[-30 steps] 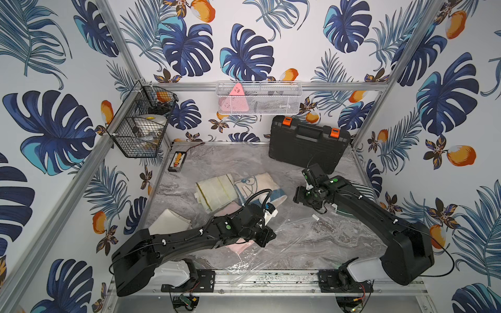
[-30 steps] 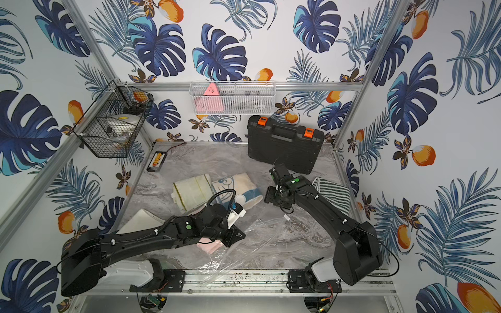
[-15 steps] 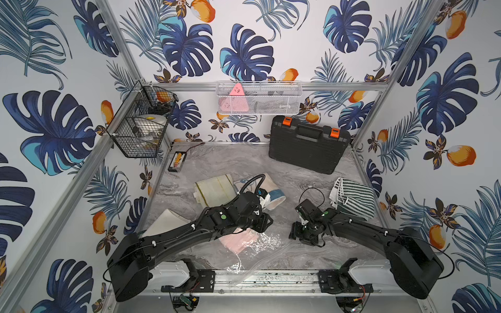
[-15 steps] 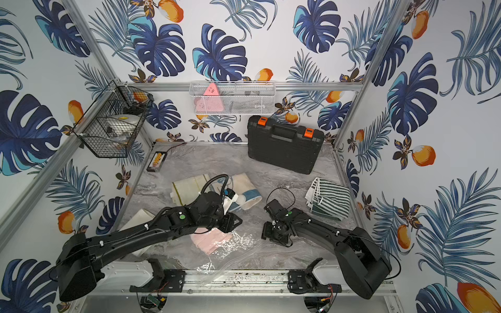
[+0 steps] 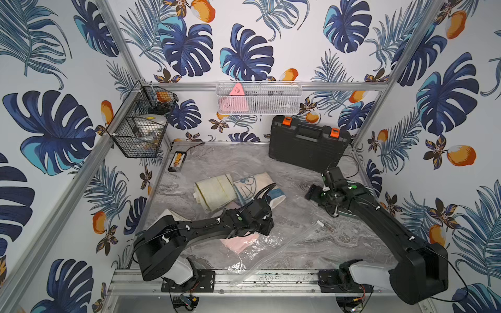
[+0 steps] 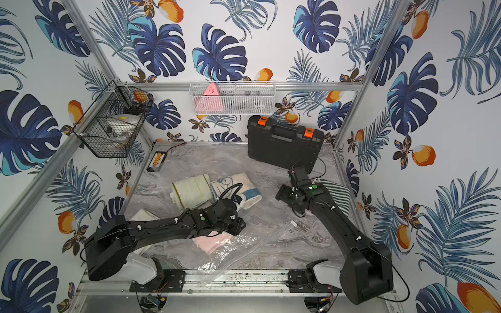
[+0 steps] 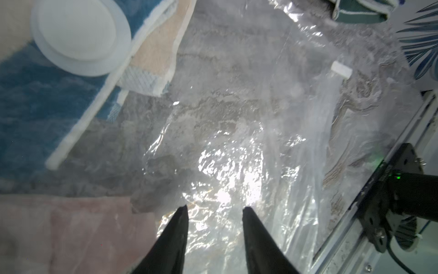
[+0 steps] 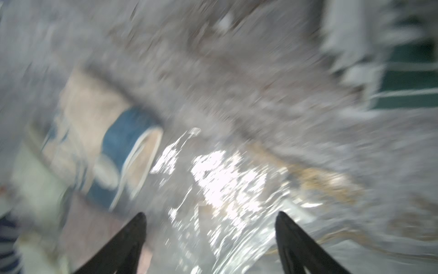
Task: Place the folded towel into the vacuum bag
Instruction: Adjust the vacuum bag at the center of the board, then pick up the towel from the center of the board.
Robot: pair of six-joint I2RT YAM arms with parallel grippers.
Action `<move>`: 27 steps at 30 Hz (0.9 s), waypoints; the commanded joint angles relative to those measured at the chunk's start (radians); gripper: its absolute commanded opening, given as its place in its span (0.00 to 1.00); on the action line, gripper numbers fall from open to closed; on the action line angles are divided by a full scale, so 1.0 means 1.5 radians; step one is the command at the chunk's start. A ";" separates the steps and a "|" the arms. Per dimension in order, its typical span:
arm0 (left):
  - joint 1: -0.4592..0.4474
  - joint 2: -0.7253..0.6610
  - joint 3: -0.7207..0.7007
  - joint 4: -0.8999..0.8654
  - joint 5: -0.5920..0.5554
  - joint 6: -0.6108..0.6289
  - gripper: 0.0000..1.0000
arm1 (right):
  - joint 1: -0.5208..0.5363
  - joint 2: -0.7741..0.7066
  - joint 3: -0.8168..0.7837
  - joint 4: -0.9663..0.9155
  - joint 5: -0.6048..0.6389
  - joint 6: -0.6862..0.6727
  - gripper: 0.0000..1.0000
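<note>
Evidently the placing is judged nearly done; on the table point(image 5: 352, 244) the vacuum bag point(image 5: 271, 244) is spread flat, its far part laid over a blue-and-beige towel point(image 5: 257, 181); the pink towel point(image 5: 238, 242) is seen through the film near the mouth, though whether every corner is covered cannot be told; the right gripper point(image 8: 211, 215) is raised well apart, spread wide and empty; the left gripper point(image 7: 214, 208) is held over the film beside the towel's corner, jaws parted, nothing between; it should be drawn out low and straight, so that film and towel are not dragged; the zip strip point(image 5: 279, 251) is laid aslant, its near end overhanging the front rail point(image 5: 298, 280); bare marble beyond it is left for moving; the valve cap point(image 7: 80, 35) is best avoided.
</note>
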 commanded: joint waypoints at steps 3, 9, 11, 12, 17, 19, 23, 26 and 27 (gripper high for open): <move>-0.005 -0.007 -0.026 0.026 -0.050 -0.026 0.45 | -0.083 0.085 0.042 0.003 0.217 -0.083 1.00; -0.004 -0.040 -0.050 -0.006 -0.064 -0.023 0.45 | -0.167 0.258 0.146 0.004 0.208 -0.100 1.00; -0.003 -0.051 -0.057 -0.009 -0.062 -0.025 0.45 | -0.175 0.275 0.141 0.048 0.160 -0.110 1.00; -0.003 -0.057 -0.058 -0.011 -0.062 -0.026 0.45 | -0.175 0.287 0.141 0.060 0.147 -0.114 1.00; -0.003 -0.078 -0.036 -0.047 -0.072 -0.007 0.46 | -0.224 0.369 0.133 0.083 0.059 -0.103 1.00; -0.002 -0.091 -0.033 -0.056 -0.077 -0.001 0.46 | -0.251 0.383 0.100 0.113 0.005 -0.092 1.00; 0.002 -0.100 -0.029 -0.061 -0.076 0.000 0.46 | -0.275 0.390 0.068 0.138 -0.045 -0.078 0.89; 0.002 -0.102 -0.025 -0.064 -0.075 -0.003 0.46 | -0.289 0.361 0.020 0.174 -0.086 -0.067 0.62; 0.002 -0.103 -0.023 -0.066 -0.076 -0.004 0.46 | -0.293 0.352 0.011 0.180 -0.098 -0.065 0.52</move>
